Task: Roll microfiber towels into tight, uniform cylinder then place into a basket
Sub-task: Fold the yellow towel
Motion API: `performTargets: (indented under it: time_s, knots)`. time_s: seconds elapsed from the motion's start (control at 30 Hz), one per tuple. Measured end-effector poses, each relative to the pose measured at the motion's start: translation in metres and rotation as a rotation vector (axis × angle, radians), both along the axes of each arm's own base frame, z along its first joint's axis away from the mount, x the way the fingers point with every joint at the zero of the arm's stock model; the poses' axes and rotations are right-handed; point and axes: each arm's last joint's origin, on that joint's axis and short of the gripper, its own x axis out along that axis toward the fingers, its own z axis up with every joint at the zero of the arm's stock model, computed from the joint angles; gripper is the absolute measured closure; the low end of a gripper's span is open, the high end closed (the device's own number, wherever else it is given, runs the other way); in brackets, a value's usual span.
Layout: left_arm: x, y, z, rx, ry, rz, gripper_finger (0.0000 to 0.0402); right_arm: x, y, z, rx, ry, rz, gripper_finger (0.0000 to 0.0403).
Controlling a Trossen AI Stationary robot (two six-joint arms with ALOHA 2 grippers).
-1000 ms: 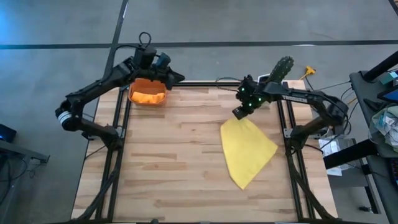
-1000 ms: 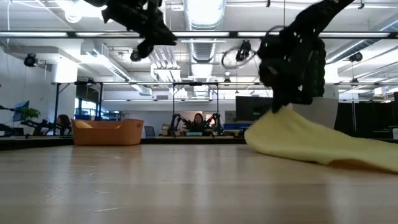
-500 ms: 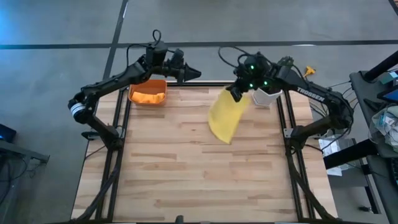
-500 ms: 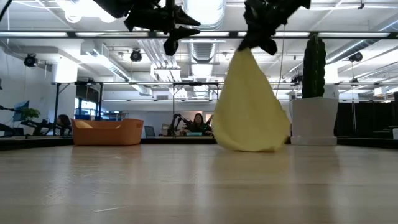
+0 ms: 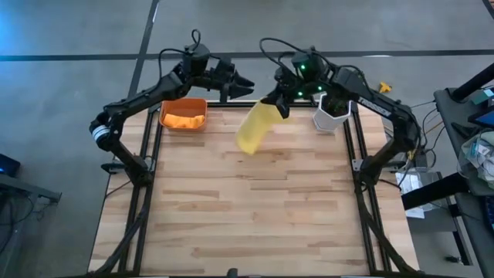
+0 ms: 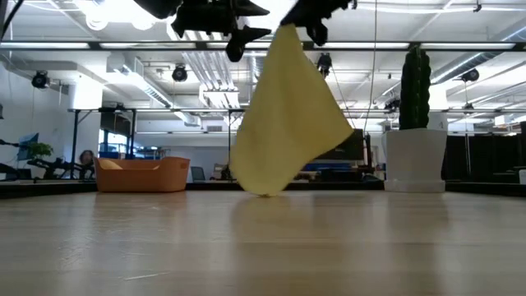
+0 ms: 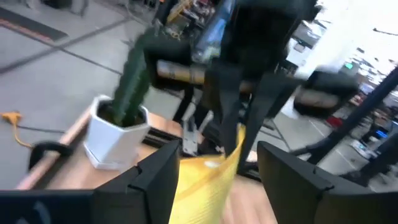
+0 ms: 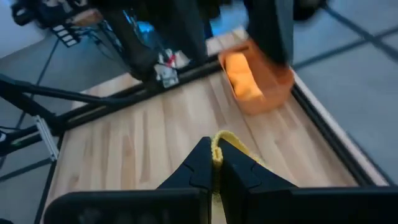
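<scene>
1. In the high view, an orange towel point(image 5: 184, 120) is seen lying inside the basket point(image 5: 203, 104), so one towel is judged to be put away. It cannot be told how tightly it is rolled.
2. In the same view, the yellow towel point(image 5: 254, 130) is held up in the air by one corner, beside the basket, over the far edge of the desk point(image 5: 247, 216). It is pinched by the right gripper point(image 5: 275, 105), whose fingers are closed tight on it. The towel hangs loose and is not rolled, so the rolling and the placing are judged to be left.
3. The left gripper point(image 5: 245, 83) is seen near the top of the yellow towel, with its fingers spread apart and nothing held.
4. A white pot with a cactus point(image 5: 333, 113) stands on the far side of the yellow towel from the basket. It may be bumped by the right arm.
5. In the low view, the yellow towel point(image 6: 288, 115) hangs down with its tip close to the desk point(image 6: 263, 247). The basket point(image 6: 141, 174) is well to one side, and the cactus pot point(image 6: 414, 156) to the other.
6. In the left wrist view, the yellow towel point(image 7: 208, 180) is seen between the spread fingers, not touched.
7. In the right wrist view, a yellow corner point(image 8: 219, 138) is nipped by the closed fingers, with the basket point(image 8: 264, 93) beyond.
</scene>
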Motion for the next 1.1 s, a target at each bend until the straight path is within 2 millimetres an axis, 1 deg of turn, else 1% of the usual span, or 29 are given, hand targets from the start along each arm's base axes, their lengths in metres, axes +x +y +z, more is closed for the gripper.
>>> performTargets:
  time_s: [0.2,0.3,0.4,0.53,0.63,0.8,1.0,1.1]
  knots:
    - [0.002,-0.004,-0.011,-0.014,0.020,-0.083,0.0203,0.014,0.001,0.022,-0.041,-0.042,0.033,0.0394]
    - [0.002,-0.004,-0.010,0.001,0.009,-0.092,0.0203,0.018,0.002,0.033,-0.052,-0.050,0.043,0.0394]
    - [0.002,-0.005,-0.005,0.006,-0.033,-0.140,0.0203,0.019,0.001,0.040,-0.047,-0.042,0.043,0.0394]
    - [0.002,-0.005,-0.003,-0.010,-0.042,-0.150,0.0203,0.019,0.001,0.044,-0.042,-0.033,0.043,0.0394]
    - [0.003,-0.004,-0.003,-0.002,-0.044,-0.113,0.0203,0.018,0.003,0.045,-0.037,-0.032,0.046,0.0394]
    - [0.007,-0.001,-0.007,-0.009,-0.031,-0.060,0.0203,0.020,0.005,0.043,0.003,-0.025,0.038,0.0394]
    - [0.009,-0.003,-0.012,-0.031,-0.004,-0.057,0.0203,0.020,0.004,0.043,0.027,-0.026,0.015,0.0394]
    - [0.010,-0.004,-0.013,-0.044,0.017,-0.037,0.0216,0.020,0.003,0.043,0.022,-0.027,-0.004,0.0394]
